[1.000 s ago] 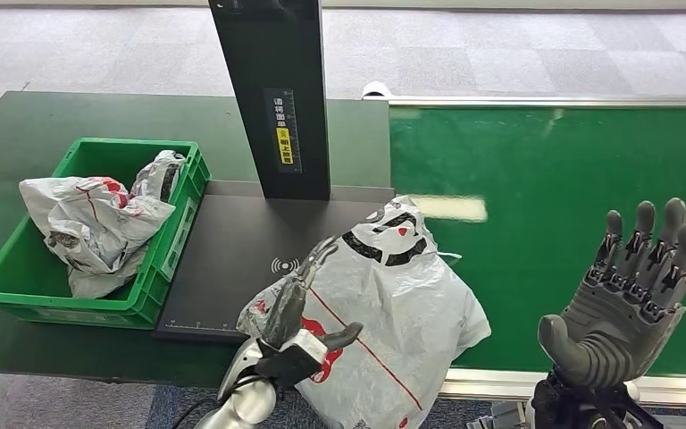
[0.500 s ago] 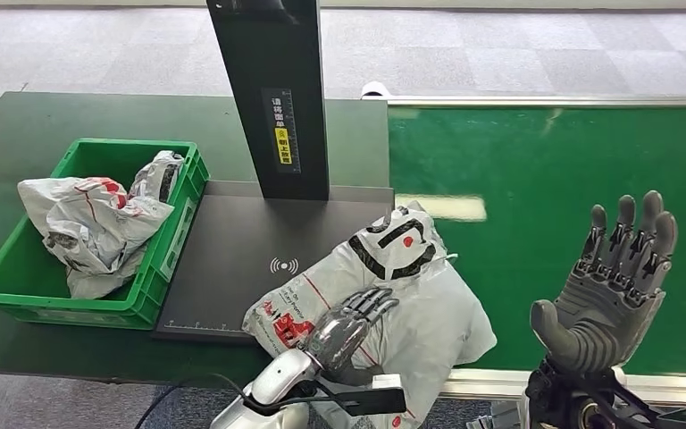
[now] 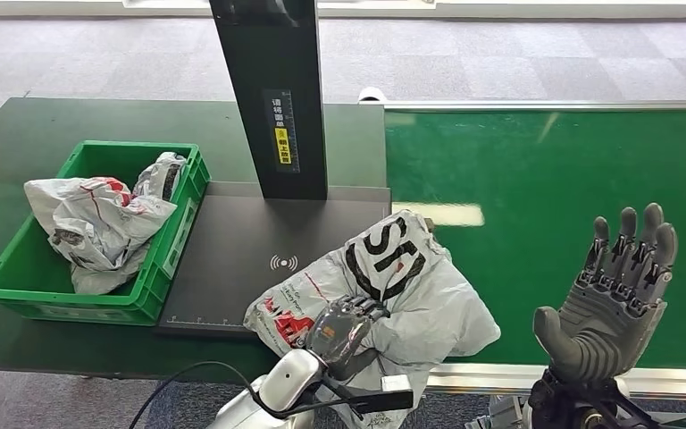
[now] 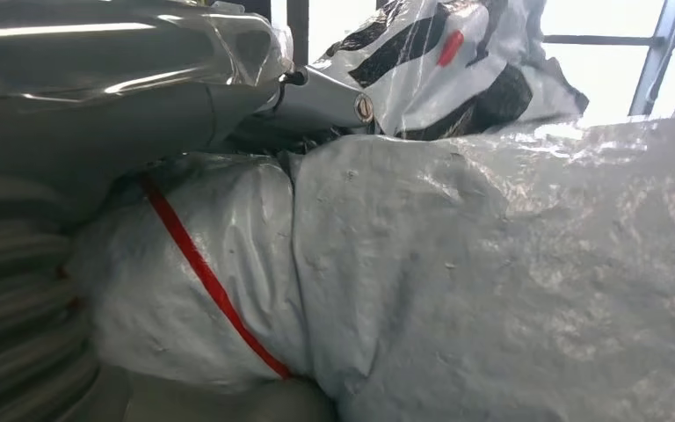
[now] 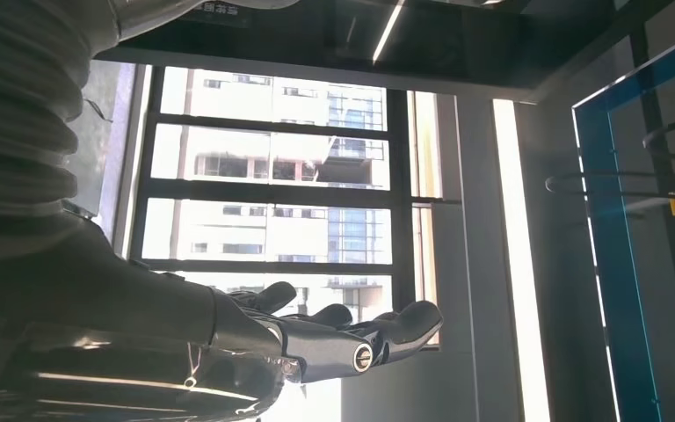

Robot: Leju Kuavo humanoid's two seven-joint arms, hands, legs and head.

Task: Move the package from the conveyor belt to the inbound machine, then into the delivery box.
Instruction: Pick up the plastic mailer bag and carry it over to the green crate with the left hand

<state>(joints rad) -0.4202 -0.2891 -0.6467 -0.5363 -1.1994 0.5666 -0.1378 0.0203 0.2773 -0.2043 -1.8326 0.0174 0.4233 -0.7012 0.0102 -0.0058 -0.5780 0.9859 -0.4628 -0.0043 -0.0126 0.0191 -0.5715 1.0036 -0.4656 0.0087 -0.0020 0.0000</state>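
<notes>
The dark green worktop (image 3: pixel 18 134) is seen on the left of the scene, and the bright green conveyor belt (image 3: pixel 545 179) is seen on the right, edged by a silver rail on its near and far sides. On the worktop, just left of the belt, the inbound machine (image 3: pixel 232 259) is laid out as a flat black plate with a white wireless mark, and a tall black column (image 3: pixel 272 98) bearing a small yellow label is raised at its far edge. A green delivery box (image 3: pixel 165 246) is set just left of the plate, and crumpled grey-white bags (image 3: pixel 98 223) are held inside it.

The package (image 3: pixel 411 286), a grey-white plastic bag with black lettering and red markings, is found at the near right corner of the plate, partly over the plate, partly over the near left corner of the belt, and overhanging the near edge. In the left wrist view its wrinkled surface (image 4: pixel 492 290) with a red line is pressed close to the camera.

The left robot hand (image 3: pixel 344 326) is placed against the near left side of the package, with its fingers curled onto the plastic so that the bag is gripped. The right robot hand (image 3: pixel 616 295) is held upright at the near right, over the belt's near edge, palm open and fingers spread wide, with nothing in it; in the right wrist view its fingers (image 5: pixel 352 338) are seen extended against bright windows.
</notes>
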